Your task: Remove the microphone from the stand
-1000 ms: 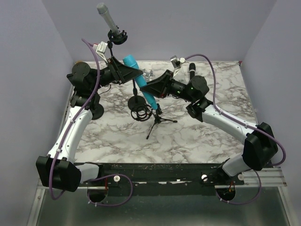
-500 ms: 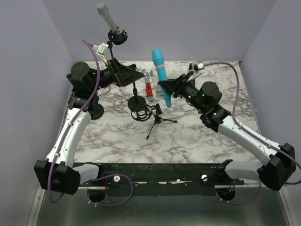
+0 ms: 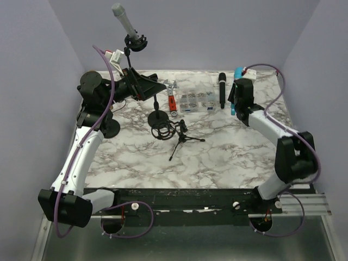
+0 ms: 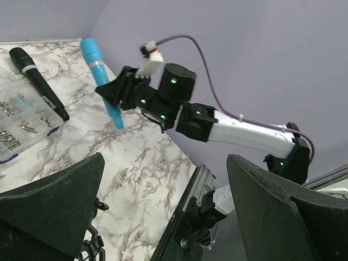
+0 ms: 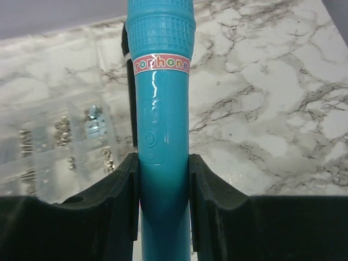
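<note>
Overhead barely visible, blue microphone [image 5: 162, 81] clamped in right tool [image 5: 163, 174], left tool [image 4: 163, 212] apart

Glossy plastic microphone [image 5: 162, 136], polished marble-look tabletop [image 3: 228, 157]

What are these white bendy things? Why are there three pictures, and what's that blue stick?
Those are two robot arms mounted in front of a marble table. One picture looks down from above. The other two come from little cameras on each wrist, so you see each arm's own pincer up close. The right pincer squeezes the blue stick, which is a blue microphone. The left pincer is wide open and holds nothing. On the table are a black microphone, a clear box of screws and a small tripod stand. A grey microphone pokes up at the back.
</note>
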### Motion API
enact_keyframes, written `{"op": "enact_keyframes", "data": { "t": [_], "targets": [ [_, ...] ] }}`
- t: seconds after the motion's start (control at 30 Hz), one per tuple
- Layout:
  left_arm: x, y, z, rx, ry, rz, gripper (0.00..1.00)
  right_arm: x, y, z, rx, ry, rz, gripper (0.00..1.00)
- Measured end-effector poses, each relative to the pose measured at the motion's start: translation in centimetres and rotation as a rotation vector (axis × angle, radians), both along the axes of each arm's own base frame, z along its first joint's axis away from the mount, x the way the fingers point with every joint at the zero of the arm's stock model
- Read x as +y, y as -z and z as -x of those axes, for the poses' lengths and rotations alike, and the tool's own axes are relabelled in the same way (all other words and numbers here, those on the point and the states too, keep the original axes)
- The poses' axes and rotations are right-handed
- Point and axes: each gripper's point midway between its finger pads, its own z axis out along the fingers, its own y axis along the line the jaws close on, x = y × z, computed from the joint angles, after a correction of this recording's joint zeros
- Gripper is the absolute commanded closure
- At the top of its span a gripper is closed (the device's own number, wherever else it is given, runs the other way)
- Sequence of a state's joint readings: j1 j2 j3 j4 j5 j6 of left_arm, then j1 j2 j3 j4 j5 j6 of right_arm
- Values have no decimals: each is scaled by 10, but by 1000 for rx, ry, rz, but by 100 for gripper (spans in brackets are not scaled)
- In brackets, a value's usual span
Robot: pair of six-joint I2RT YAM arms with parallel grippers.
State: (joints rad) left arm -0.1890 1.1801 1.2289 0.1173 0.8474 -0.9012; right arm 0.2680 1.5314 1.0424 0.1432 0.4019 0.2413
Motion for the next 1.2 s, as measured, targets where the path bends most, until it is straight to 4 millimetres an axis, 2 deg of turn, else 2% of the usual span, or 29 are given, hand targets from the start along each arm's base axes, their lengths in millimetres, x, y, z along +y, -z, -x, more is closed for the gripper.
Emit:
{"op": "enact_keyframes", "data": {
  "t": [0.1, 0.23, 0.4, 0.57, 0.77, 0.9, 1.13, 1.2],
  "targets": [
    [0, 0, 0, -1, -2, -1, 1, -7, 39, -32, 106, 19, 97, 99],
    [0, 1, -1, -3, -4, -4, 1, -11, 76, -78, 194, 12, 192, 99],
    [0, 3, -4, 1, -4, -7, 1, -31, 106, -109, 275, 5, 255, 99],
    [-1, 7, -7, 13, -4, -9, 1, -46, 120, -135, 316, -27, 272, 99],
    [-1, 12, -15, 37, -7, -5, 1, -50, 130, -150, 341, -73, 243, 97],
    [-1, 14, -17, 41, -6, -3, 1, -44, 134, -156, 351, -117, 218, 94],
    [-2, 16, -19, 51, -7, -3, 1, -36, 146, -154, 378, -161, 179, 94],
    [-2, 17, -20, 53, -7, -3, 1, -36, 147, -153, 384, -162, 172, 91]
  ]
}}
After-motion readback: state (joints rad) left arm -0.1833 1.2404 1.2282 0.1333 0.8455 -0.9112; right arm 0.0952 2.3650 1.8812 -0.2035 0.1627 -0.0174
